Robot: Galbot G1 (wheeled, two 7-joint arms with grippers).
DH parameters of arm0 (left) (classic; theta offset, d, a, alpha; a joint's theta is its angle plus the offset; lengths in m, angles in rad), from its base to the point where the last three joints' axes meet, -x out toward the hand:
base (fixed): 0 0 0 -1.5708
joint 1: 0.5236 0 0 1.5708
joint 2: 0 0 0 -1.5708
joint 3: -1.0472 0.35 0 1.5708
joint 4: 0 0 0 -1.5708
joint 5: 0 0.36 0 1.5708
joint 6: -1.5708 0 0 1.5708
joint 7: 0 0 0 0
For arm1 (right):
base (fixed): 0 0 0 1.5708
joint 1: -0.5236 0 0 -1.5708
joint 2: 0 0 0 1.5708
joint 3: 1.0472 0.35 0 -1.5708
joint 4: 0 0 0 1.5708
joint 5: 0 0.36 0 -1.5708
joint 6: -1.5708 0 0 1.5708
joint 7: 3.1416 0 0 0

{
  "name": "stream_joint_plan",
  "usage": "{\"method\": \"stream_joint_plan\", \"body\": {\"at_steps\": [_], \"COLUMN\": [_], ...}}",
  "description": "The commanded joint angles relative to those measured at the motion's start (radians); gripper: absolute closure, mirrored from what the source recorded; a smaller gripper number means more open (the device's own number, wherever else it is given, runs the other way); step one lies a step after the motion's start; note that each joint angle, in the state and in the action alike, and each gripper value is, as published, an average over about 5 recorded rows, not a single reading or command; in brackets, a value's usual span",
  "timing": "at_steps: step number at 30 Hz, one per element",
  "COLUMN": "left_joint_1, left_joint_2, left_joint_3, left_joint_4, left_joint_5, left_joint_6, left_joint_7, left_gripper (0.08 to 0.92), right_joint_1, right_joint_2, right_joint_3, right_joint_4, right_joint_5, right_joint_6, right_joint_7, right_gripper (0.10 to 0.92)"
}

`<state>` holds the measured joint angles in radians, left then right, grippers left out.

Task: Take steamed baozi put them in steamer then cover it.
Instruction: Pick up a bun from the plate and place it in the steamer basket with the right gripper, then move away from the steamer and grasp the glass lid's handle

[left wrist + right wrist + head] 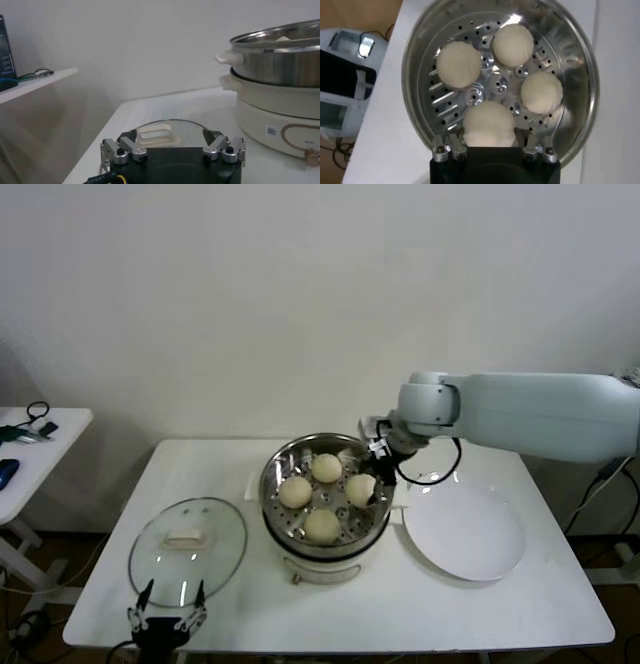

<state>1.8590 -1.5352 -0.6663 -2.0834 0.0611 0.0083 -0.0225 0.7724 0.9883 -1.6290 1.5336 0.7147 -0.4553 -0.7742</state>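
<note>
Four cream-white baozi lie in the shiny perforated steamer [272,484] on its white pot base: at the left [295,491], back [326,468], right [360,488] and front [322,525]. My right gripper [378,480] hangs over the steamer's right side, its fingers closed on either side of the right baozi [489,125], which it still holds in the steamer. The glass cover [187,549] with its cream handle [185,538] lies flat on the table left of the steamer. My left gripper [167,616] is open and empty just in front of the cover [165,131].
An empty white plate [465,534] lies right of the steamer. A small side table [30,434] with cables stands off to the far left. The steamer and pot base [280,112] rise beside the left gripper.
</note>
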Motion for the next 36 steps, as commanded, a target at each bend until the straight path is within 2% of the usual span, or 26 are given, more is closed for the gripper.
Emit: {"method": "stream_joint_plan", "body": {"at_steps": [1, 8, 12, 14, 19, 22, 31, 36], "left_joint_1": [0.001, -0.003, -0.005, -0.005, -0.005, -0.004, -0.010, -0.030], "left_joint_2": [0.001, 0.000, 0.000, 0.000, 0.000, 0.003, 0.028, 0.042], "left_joint_3": [0.000, -0.002, -0.002, -0.002, -0.003, -0.002, -0.019, -0.036], "left_joint_4": [0.002, 0.005, 0.005, 0.005, 0.000, -0.009, -0.051, -0.068], "left_joint_5": [0.000, -0.004, -0.006, -0.007, -0.009, -0.016, -0.048, -0.048], "left_joint_6": [0.000, 0.000, 0.002, 0.004, 0.012, 0.034, 0.077, 0.072], "left_joint_7": [-0.001, -0.002, -0.002, -0.002, -0.003, -0.010, -0.016, -0.012], "left_gripper": [0.177, 0.177, 0.177, 0.177, 0.177, 0.177, 0.177, 0.177], "right_joint_1": [-0.125, -0.137, -0.098, -0.059, 0.023, 0.000, -0.485, -0.904], "right_joint_2": [0.029, 0.037, 0.031, 0.019, -0.043, -0.113, -0.385, -0.519], "right_joint_3": [0.046, 0.066, 0.075, 0.078, 0.132, 0.251, 0.900, 1.297], "right_joint_4": [-0.083, -0.090, -0.091, -0.093, -0.109, -0.116, -0.041, 0.051], "right_joint_5": [-0.094, -0.064, -0.042, 0.006, 0.130, 0.172, 0.146, 0.095], "right_joint_6": [-0.023, -0.008, 0.016, 0.035, 0.060, 0.022, -0.039, 0.069], "right_joint_7": [0.027, 0.016, -0.008, -0.024, -0.032, 0.036, 0.498, 0.658], "right_gripper": [0.338, 0.332, 0.266, 0.227, 0.203, 0.203, 0.203, 0.203]}}
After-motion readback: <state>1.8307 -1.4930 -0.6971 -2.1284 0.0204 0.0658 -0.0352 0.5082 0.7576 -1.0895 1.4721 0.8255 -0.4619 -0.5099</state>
